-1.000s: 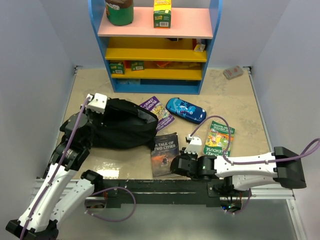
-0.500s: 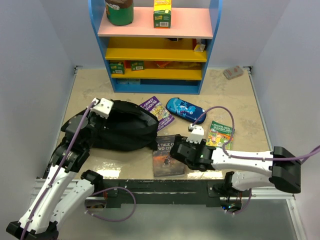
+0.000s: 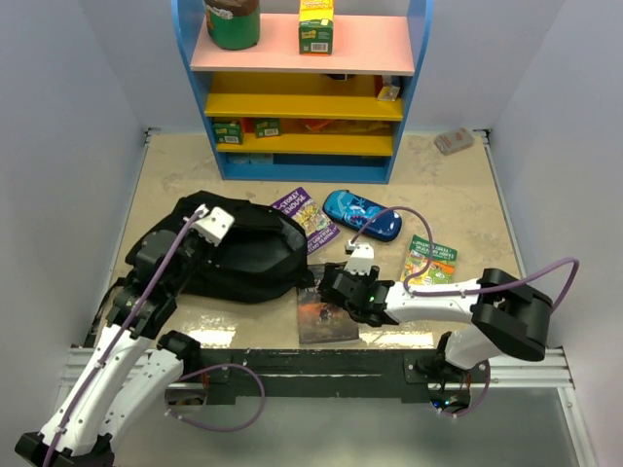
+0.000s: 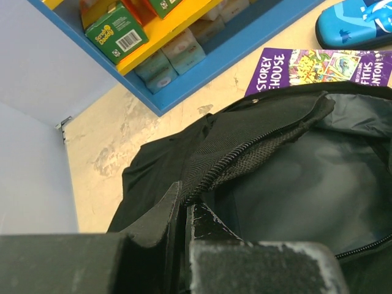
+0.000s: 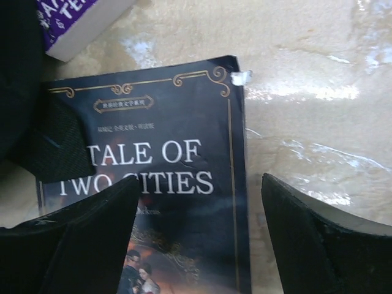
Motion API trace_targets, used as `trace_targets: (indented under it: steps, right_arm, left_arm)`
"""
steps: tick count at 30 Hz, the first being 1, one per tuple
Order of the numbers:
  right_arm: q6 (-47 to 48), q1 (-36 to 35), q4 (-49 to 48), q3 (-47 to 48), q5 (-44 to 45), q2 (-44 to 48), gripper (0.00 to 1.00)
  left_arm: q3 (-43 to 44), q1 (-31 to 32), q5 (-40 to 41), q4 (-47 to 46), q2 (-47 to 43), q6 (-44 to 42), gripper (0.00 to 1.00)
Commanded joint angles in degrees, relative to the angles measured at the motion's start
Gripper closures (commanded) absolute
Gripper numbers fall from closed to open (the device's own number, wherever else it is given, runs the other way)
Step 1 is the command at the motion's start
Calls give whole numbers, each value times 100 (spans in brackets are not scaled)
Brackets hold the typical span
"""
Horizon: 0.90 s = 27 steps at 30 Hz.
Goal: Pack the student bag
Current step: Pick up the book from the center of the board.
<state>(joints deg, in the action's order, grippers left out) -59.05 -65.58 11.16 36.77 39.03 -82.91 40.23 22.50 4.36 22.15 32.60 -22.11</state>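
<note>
Top external view, hazards by item.

1. Bag (image 3: 243, 258): black, soft, slumped on the left half of the table (image 3: 458, 195), its mouth turned toward the books. The left gripper (image 4: 184, 199) has its fingers pressed together on a fold of the rim beside the zip, propping the mouth up. Hazard: the cloth is limp. If it slides out of that pinch, the opening falls flat and you have nowhere to post a book.

2. Right gripper (image 5: 201, 179): fingers spread wide, holding nothing, poised low over the dark book (image 5: 165, 159) just right of the bag. One finger stands over the cover, the other over bare table past the book's edge. Hazard: the book lies flat. Closing from here may only shove it sideways, or the tips may scrape the table without getting under the edge.

3. Black cloth tab (image 5: 55, 147): probably part of the bag, lying across one corner of the dark book. Hazard: if you lift the book it may drag the bag along and pull against the left pinch.

4. Purple book (image 3: 307, 216): touching the bag's rim, with the blue pencil case (image 3: 362, 214) just beside it. Hazard: a wide swing toward the mouth may knock either one.
</note>
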Motion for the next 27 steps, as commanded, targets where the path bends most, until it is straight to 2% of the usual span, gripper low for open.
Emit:
trace_targets:
  steps: [1,3,5,8,9,11,12,15,21,24,27]
  right_arm:
    - [-72,1,-307,-135,-457,-365,20]
    - [-98,2,-456,-223,-518,-523,29]
    - [-142,-7,-500,-276,-641,-646,33]
    - [-177,-7,-658,-372,-800,-726,51]
    - [-186,-16,-711,-390,-817,-744,71]
    - [-195,-16,-711,-399,-835,-718,97]
    - [-195,-16,-651,-399,-835,-639,100]
    - [-160,-7,-493,-399,-765,-350,100]
    - [-81,-7,165,-329,-493,1354,100]
    - [287,-7,369,-22,-396,2330,100]
    - [639,-16,632,575,-317,2579,100]
  left_arm:
    - [-85,-27,-225,-247,-113,-197,100]
    - [-190,-27,-269,-212,-105,-285,100]
    - [-304,-27,-217,-211,-96,-373,100]
    - [-445,-27,-138,-168,-61,-408,100]
    - [-480,-27,-129,-141,-26,-382,100]
    - [-568,-27,-59,-53,9,-286,100]
    - [-603,-27,-6,-53,36,-250,100]
    - [-762,-27,240,-53,10,-75,100]
    - [-1201,-27,1145,-378,-271,154,100]
    - [-1316,-27,1129,-361,-342,215,100]
    - [-1342,-27,1032,-343,-377,216,100]
